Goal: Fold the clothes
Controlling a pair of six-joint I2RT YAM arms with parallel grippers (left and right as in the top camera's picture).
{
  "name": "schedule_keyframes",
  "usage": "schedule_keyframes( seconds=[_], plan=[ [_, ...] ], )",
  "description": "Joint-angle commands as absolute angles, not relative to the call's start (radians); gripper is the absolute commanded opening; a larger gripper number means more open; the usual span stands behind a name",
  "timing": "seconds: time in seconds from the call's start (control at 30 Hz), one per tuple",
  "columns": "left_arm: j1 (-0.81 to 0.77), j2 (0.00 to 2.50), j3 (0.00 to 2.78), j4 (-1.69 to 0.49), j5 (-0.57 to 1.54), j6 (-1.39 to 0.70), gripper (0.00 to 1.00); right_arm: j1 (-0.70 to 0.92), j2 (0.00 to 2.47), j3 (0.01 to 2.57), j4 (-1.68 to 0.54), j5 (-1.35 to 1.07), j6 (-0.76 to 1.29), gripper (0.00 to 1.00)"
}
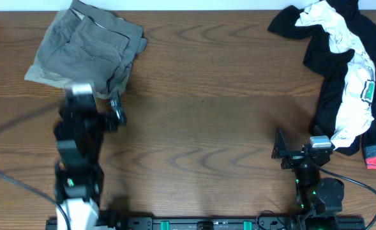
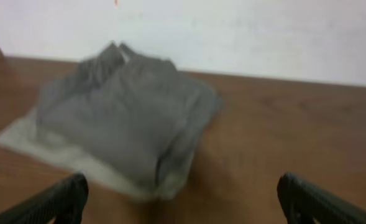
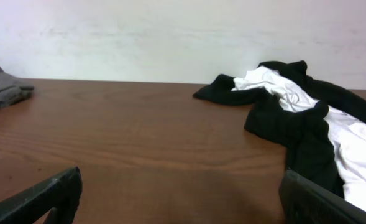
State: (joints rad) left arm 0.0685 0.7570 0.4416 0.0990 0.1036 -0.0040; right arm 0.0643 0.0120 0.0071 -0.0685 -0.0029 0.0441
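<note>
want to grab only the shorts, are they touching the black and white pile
Apart. Overhead view: shorts far left, black and white pile far right, bare table between.

black garments [image 3: 294, 134]; white shirt [image 3: 350, 146] tangled together

No text, brand, number or sign can be read in any view.

Shirt [image 1: 352, 99], overhead: small green patch [image 1: 368, 91] by its right edge. It may be a printed logo or a tag, but it is too small to make out.

Shorts [image 1: 89, 48]: nothing legible on the fabric from overhead, and the left wrist view is too blurred to tell.
</note>
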Motion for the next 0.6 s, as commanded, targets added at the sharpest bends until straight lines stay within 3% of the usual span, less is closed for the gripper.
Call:
schedule_keyframes(
  seconds=[0.0,0.23,0.57],
  plan=[
    [0.069,0.612,0.278,0.164,0.091,-0.009,0.98,0.065,0.006,0.005,-0.073,0.003,0.036,0.99],
    [0.069,0.329,0.051,0.199,0.084,-0.009,0.98,0.065,0.006,0.005,-0.073,0.003,0.036,0.99],
    [0.069,0.178,0.004,0.087,0.085,-0.010,0.98,0.065,0.006,0.005,-0.073,0.003,0.036,0.99]
  ],
)
